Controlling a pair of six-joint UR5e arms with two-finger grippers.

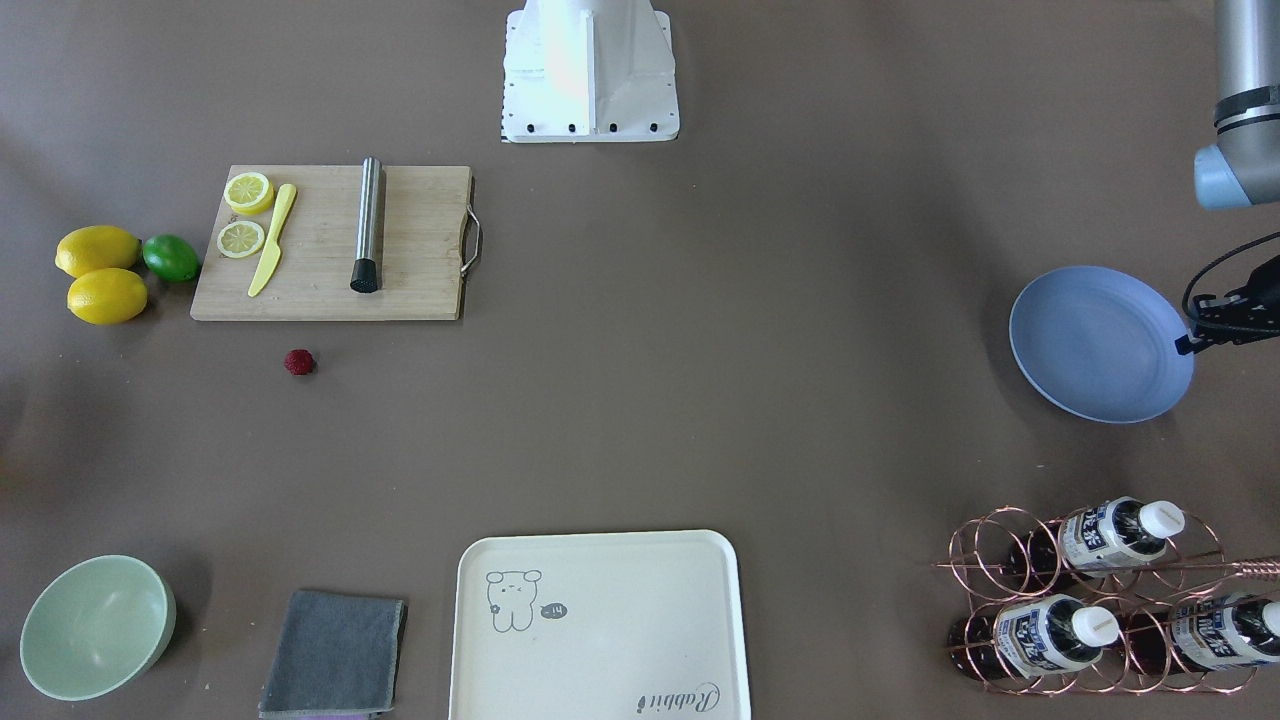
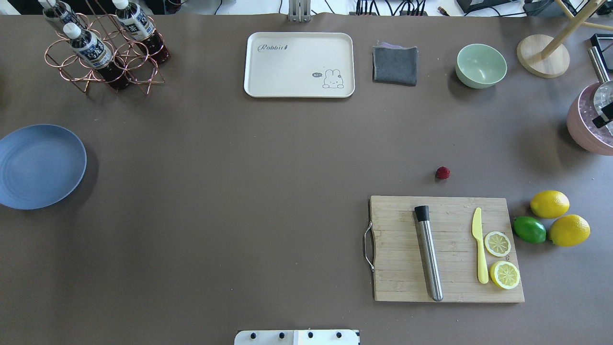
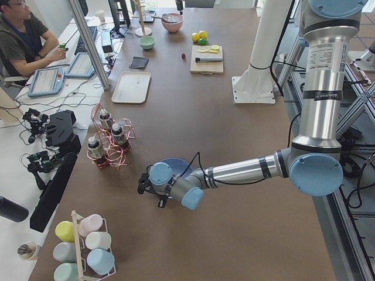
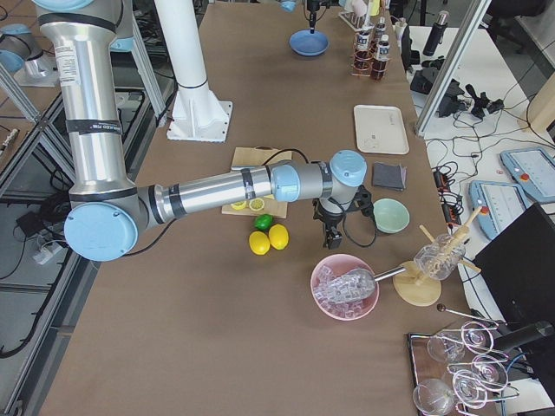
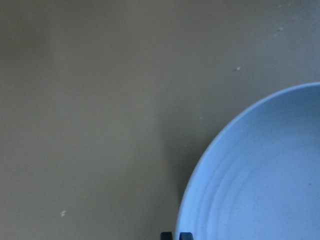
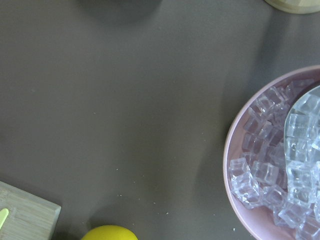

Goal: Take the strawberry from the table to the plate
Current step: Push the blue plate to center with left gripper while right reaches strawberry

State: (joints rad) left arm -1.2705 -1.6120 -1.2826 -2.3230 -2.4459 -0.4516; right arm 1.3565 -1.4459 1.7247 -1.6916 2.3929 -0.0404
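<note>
The strawberry, small and dark red, lies on the brown table just beyond the cutting board. The pale blue plate is held up off the table at the robot's left end, with nothing on it. My left gripper hangs over the plate's rim, its two tips close together and shut on it. In the exterior right view my right gripper points down between the lemons and a pink ice bowl. I cannot tell whether it is open or shut.
The wooden cutting board carries a steel rod, a yellow knife and lemon slices. Two lemons and a lime sit beside it. The far side holds a pink ice bowl, green bowl, grey cloth, cream tray and bottle rack.
</note>
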